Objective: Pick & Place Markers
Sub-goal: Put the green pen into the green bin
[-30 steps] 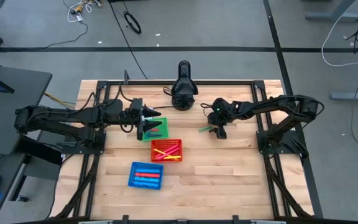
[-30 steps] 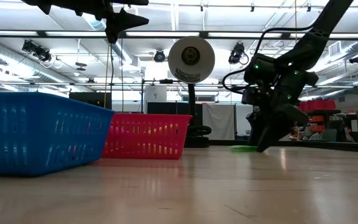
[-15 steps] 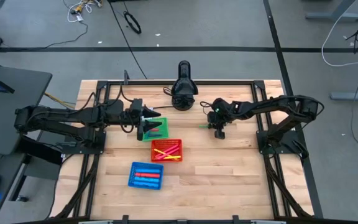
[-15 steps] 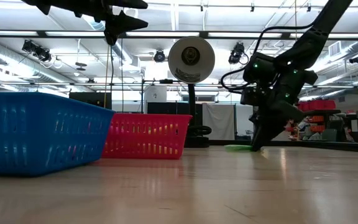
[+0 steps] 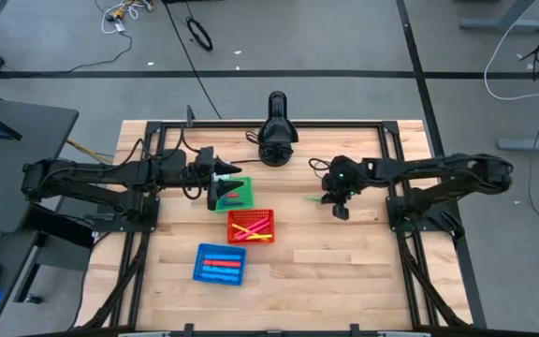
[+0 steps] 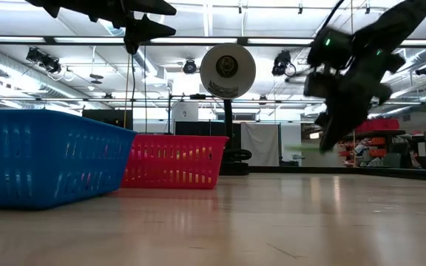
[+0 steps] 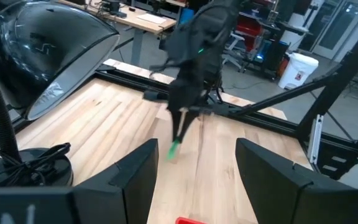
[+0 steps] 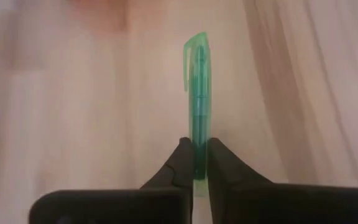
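Note:
A green marker (image 8: 197,93) is held above the wood table (image 5: 363,271), right of its middle, by my right gripper (image 5: 338,202), which is shut on it. In the low view the marker (image 6: 299,148) shows as a green blur clear of the tabletop. My left gripper (image 5: 221,183) hovers open over the green basket (image 5: 240,193) with nothing between its fingers. In front of the green basket stand a red basket (image 5: 251,226) and a blue basket (image 5: 220,264), each with markers lying in it. My right gripper pinches one end of the green marker (image 8: 197,158) between its two fingertips. The marker runs on past the fingertips in line with them, toward the table's left (image 5: 316,197). It is lifted clear of the table.
A black desk lamp (image 5: 276,140) stands at the table's far middle, between the two arms. Black frame rails (image 5: 410,262) run along the table's left, right and far sides. Bare wood lies in front of the baskets and on the near right.
My right gripper has shut on the green marker, which lay on the table, and has risen with it, shifting a little toward the table's right and near edges. The marker is now lifted clear of the wood.

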Tool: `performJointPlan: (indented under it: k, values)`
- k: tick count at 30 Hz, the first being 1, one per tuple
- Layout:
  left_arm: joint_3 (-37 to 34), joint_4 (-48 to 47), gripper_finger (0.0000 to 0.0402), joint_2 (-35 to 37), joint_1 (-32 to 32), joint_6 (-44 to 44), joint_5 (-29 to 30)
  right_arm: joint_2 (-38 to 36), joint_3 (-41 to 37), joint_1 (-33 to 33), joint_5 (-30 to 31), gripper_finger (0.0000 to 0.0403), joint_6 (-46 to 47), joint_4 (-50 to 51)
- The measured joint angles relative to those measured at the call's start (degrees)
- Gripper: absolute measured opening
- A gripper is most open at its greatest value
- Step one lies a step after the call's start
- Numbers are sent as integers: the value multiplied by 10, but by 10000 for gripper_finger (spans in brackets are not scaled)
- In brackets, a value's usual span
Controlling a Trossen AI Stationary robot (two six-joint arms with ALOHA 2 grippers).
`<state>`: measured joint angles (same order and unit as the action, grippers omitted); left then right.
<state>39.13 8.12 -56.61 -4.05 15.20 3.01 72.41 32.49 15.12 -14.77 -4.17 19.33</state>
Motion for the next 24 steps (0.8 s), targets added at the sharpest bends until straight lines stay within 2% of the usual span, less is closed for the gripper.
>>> performJointPlan:
  k: [5, 11, 17, 24]
  values:
    - [0, 0, 222, 0, 0, 0, 0, -76, 0, -41, 4, 11, 104, -18]
    - [0, 0, 222, 0, 0, 0, 0, -132, 1, -97, 66, 11, 205, -104]
    - [0, 3, 222, 0, 0, 3, 7, -145, 2, -146, 135, 11, 236, -216]
    - [0, 13, 222, 0, 0, 1, 9, -145, 2, -183, 193, 11, 226, -356]
